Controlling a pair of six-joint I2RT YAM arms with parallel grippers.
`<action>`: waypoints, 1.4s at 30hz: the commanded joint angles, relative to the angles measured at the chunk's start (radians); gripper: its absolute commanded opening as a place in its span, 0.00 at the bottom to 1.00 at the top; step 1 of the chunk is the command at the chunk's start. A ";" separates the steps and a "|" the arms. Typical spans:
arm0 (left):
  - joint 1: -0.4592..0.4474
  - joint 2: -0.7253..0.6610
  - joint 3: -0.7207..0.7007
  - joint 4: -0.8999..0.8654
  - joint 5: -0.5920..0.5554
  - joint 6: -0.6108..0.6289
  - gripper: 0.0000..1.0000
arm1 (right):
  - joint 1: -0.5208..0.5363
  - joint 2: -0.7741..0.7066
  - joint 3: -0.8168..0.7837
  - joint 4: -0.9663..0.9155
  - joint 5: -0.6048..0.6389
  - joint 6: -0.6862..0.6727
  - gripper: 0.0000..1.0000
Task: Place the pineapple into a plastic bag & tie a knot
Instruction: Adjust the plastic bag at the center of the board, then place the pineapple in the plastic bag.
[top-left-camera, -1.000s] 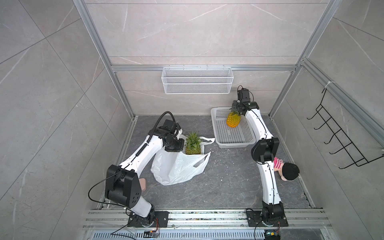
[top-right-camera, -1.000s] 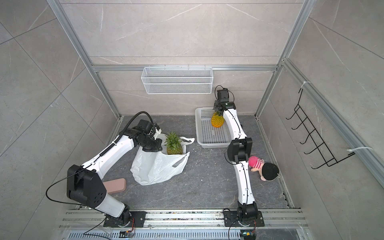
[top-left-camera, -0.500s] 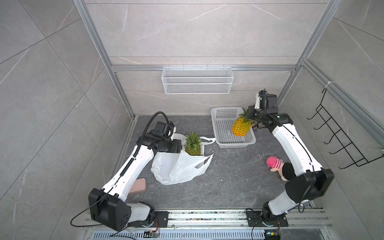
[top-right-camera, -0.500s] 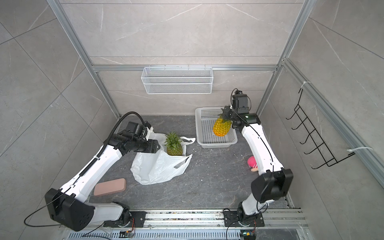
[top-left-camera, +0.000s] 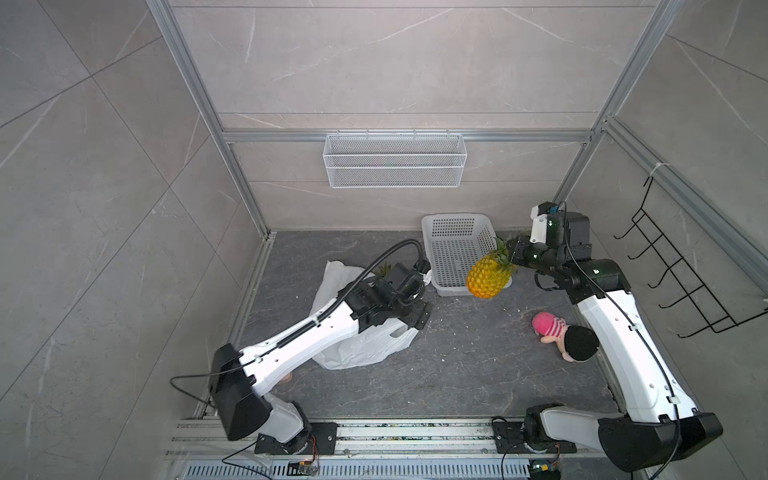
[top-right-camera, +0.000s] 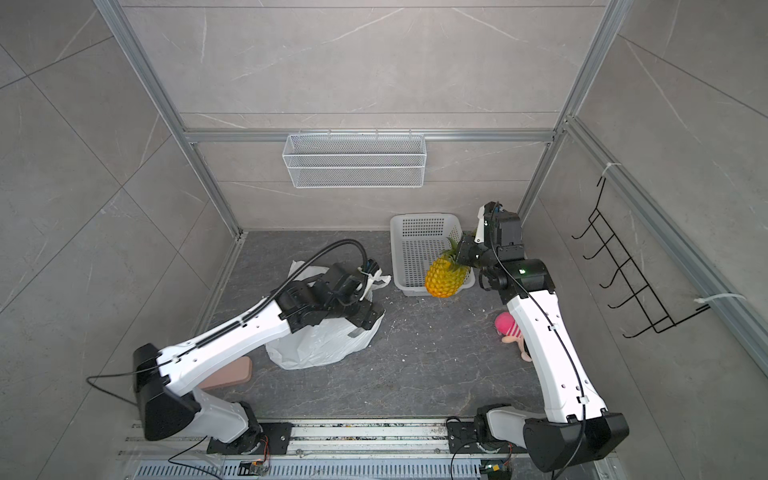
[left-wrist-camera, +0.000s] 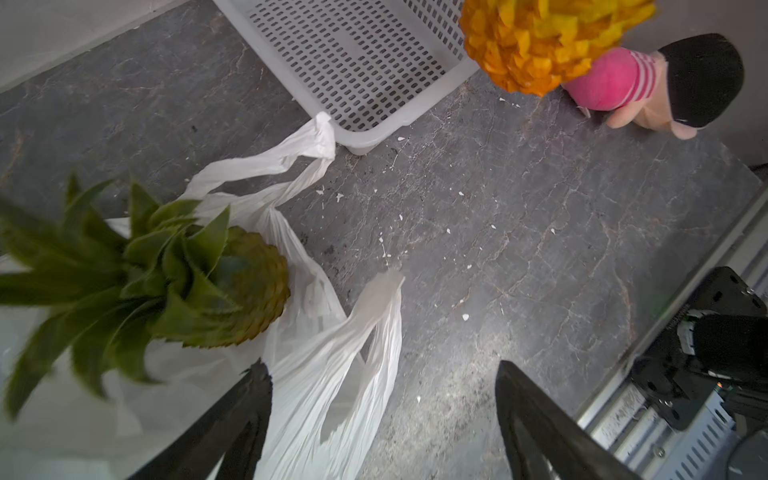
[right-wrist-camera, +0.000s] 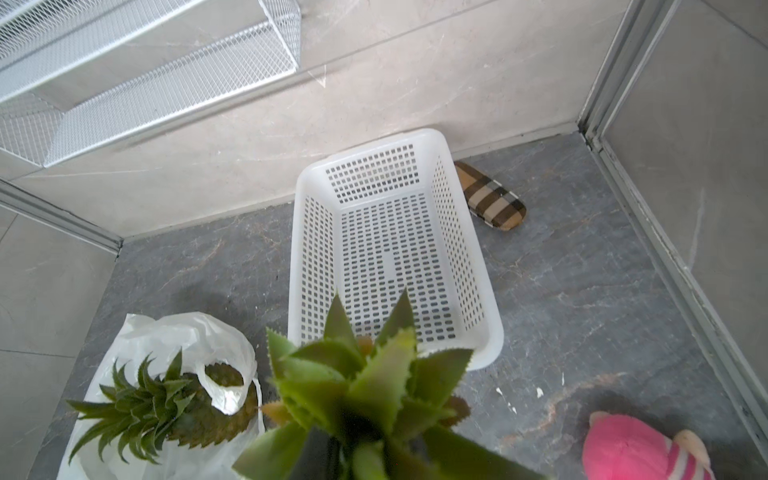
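Yellow pineapple hung crown-up, long axis nearly upright, from the right end effector, which was clamped on its leafy crown. The white plastic bag, already holding a green-brown pineapple, lay on the table below and to the left of that end effector, much nearer the left end effector, whose jaws stood wide apart over one handle, gripping nothing.

The white, crinkly plastic bag slumps open just below the left claw. A brownish-green pineapple leans inside it, crown sticking out — both loop handles lie loose, untied. A yellow pineapple hangs by its crown from the right claw.
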 joint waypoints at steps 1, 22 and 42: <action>-0.008 0.107 0.090 0.007 -0.032 0.006 0.78 | 0.001 -0.067 -0.024 0.015 -0.025 0.031 0.00; -0.009 0.029 -0.088 0.073 0.054 0.013 0.00 | 0.004 -0.147 -0.149 0.167 -0.346 0.031 0.00; -0.008 -0.730 -0.706 0.343 -0.122 -0.119 0.00 | 0.565 -0.056 -0.343 0.700 -0.205 0.046 0.00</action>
